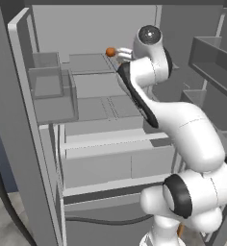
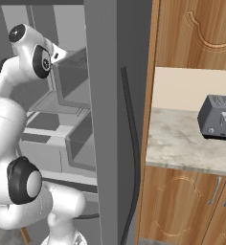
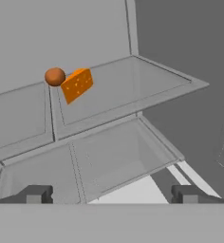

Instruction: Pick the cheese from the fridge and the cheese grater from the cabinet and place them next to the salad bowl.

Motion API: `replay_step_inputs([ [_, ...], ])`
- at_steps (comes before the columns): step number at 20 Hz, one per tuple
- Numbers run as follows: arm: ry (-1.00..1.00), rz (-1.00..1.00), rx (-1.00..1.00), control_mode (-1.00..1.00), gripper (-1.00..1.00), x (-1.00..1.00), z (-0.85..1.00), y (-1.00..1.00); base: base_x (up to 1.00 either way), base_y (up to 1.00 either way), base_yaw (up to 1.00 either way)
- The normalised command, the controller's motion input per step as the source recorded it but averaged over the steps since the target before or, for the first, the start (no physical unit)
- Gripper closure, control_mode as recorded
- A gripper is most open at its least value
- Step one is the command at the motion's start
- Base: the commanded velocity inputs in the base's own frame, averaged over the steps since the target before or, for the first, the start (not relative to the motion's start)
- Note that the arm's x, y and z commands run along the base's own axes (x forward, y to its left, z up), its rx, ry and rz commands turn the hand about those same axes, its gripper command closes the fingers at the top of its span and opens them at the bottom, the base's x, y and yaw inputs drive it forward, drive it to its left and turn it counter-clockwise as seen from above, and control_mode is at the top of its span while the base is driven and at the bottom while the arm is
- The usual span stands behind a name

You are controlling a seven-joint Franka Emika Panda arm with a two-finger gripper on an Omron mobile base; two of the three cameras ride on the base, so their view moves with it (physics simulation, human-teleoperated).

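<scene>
Reaching into the fridge [image 1: 48, 115] for the cheese [image 3: 77, 84]

The gripper [image 3: 111, 194] stood empty, its fingers spread wide — the orange wedge lay well ahead of them on an upper shelf [image 3: 133, 90], up and to the left in the hand view, just beside a round orange ball [image 3: 54, 76]. Its long axis ran slantwise across the fingers' line.

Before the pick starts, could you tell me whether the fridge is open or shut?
Open. The fridge interior is exposed: its pale shelves show, with the cheese lying on a shelf beside a small orange ball.
</scene>
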Motion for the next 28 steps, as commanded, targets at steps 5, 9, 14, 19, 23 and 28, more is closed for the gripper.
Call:
replay_step_inputs([
  [5,0.08,0.00,0.00,-1.00,-1.00,0.88,0.05,0.00,0.00,0.00,0.00],
  [9,0.15,0.00,0.00,-1.00,-1.00,0.77,0.00,0.00,0.00,0.00,0.00],
  [14,0.12,0.00,0.00,-1.00,-1.00,0.71,0.00,0.08,0.00,0.00,0.00],
  [19,0.06,-0.01,-0.01,-1.00,-1.00,0.54,0.00,0.09,0.00,0.00,0.00],
  [23,0.01,-0.01,0.00,-1.00,-1.00,0.21,0.00,0.00,0.00,0.00,0.00],
  [28,0.00,0.00,0.00,-1.00,-1.00,0.08,0.00,0.00,0.00,0.00,0.00],
])
